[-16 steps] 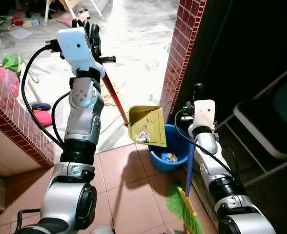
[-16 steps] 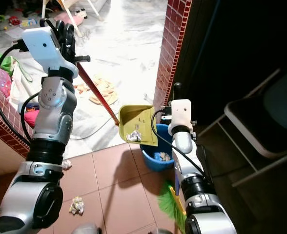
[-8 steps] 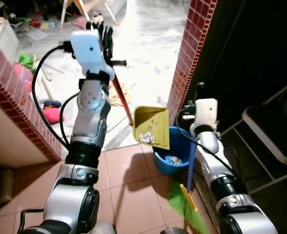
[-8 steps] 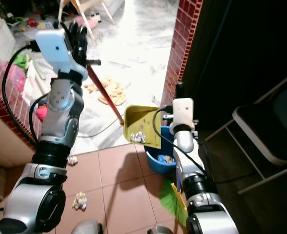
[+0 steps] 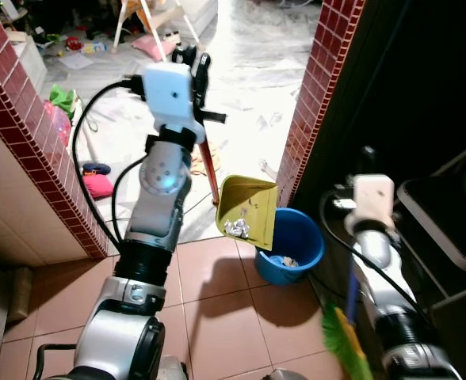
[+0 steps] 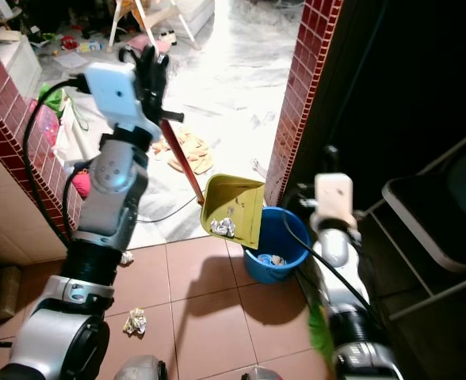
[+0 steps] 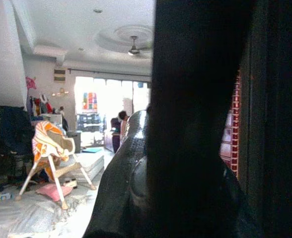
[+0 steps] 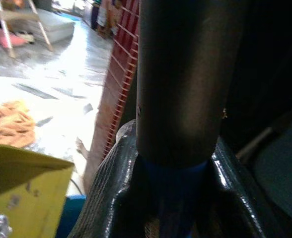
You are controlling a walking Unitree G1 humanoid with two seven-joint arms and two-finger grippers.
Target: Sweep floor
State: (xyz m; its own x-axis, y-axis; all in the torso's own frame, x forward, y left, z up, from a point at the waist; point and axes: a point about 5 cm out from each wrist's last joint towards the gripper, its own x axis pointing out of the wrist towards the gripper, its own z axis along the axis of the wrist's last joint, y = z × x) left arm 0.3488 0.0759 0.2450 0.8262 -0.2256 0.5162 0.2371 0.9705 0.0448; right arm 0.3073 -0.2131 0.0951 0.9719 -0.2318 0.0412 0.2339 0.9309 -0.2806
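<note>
My left gripper (image 5: 193, 65) is raised high and shut on the red handle (image 5: 211, 170) of a yellow dustpan (image 5: 249, 202). The pan hangs tilted at the rim of a blue bucket (image 5: 296, 247), with crumpled paper (image 5: 235, 228) at its lower edge. More scraps lie inside the bucket. My right gripper (image 8: 176, 163) is shut on the blue handle (image 8: 178, 74) of a broom, whose green bristles (image 5: 340, 332) hang low at my right side. Two paper balls (image 6: 135, 321) lie on the terracotta tiles near my left leg.
A red brick pillar (image 5: 322, 87) stands right behind the bucket, and a low brick wall (image 5: 27, 134) runs on the left. A folding chair (image 6: 435, 214) stands in the dark area on the right. Beyond lies a bright marble floor with a rag (image 6: 187, 150), cables and toys.
The camera has swung, shifting the whole scene. My right arm and the broom have moved right, away from the bucket. The dustpan stays tilted at the bucket's rim.
</note>
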